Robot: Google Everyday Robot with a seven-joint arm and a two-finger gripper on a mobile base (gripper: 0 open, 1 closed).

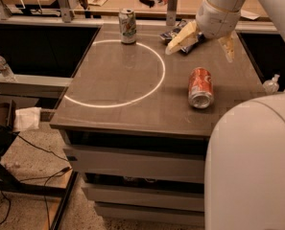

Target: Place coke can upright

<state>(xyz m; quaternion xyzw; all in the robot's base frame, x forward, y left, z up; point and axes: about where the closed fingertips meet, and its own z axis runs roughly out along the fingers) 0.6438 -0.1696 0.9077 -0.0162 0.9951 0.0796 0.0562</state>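
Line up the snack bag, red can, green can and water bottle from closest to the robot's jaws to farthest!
The gripper hangs over the table's back right, jaws open.
1. Snack bag, just beneath it.
2. Coke can, lying down, nearer the front.
3. Green-and-white can, upright, back left.
4. Water bottle, off the table, far left.

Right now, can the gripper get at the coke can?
Probably yes: the gripper hangs open above the table just beyond the coke can, which lies on its side, with nothing between them; the green can stands far off.
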